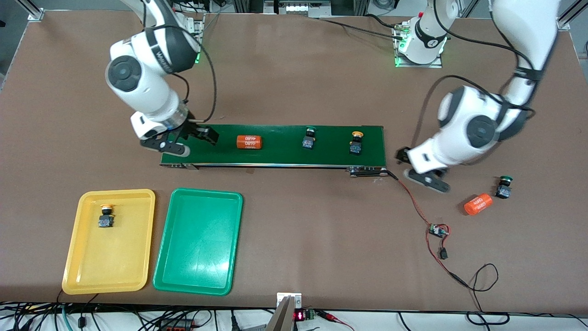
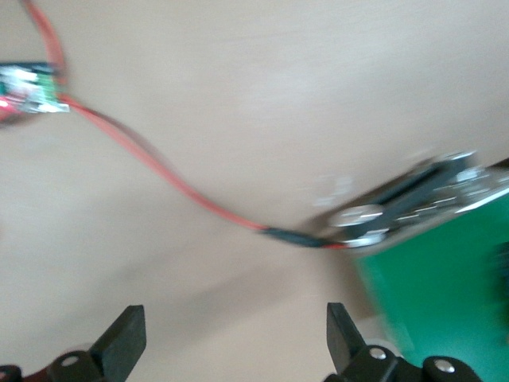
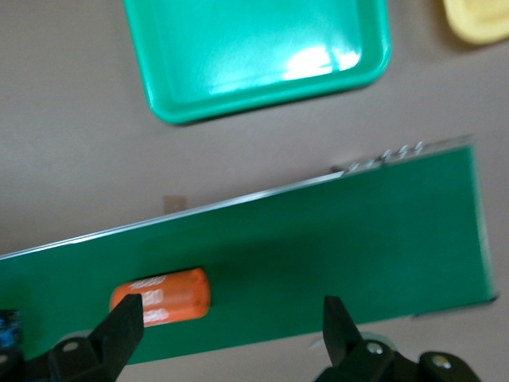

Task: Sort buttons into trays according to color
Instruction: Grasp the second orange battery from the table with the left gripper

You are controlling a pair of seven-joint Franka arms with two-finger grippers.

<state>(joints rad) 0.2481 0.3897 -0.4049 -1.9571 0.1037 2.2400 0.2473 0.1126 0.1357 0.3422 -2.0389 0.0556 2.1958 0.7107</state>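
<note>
Front view took in the whole table: one yellow-capped button (image 1: 106, 216) lay in the yellow tray (image 1: 73, 257), the green tray (image 1: 170, 271) held nothing, a green-capped button (image 1: 308, 138) and a second yellow-capped button (image 1: 356, 143) sat on the conveyor belt (image 1: 285, 156), and another green-capped button (image 1: 504, 187) rested on the table beside an orange cylinder (image 1: 477, 204) toward the left arm's end. The wrist views showed the jaws: left gripper (image 2: 236, 338) gaped empty over bare table by the belt's end, right gripper (image 3: 231, 330) wide and empty over the belt near another orange cylinder (image 3: 161, 297).

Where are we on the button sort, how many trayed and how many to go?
One of four is done: a yellow button lies in the yellow tray. The green tray holds nothing. Neither gripper carries anything: the right gripper is open over the conveyor belt by the orange cylinder; the left gripper is open off the belt's end. Left: green-capped button, yellow-capped button, and the green button on the table.
</note>
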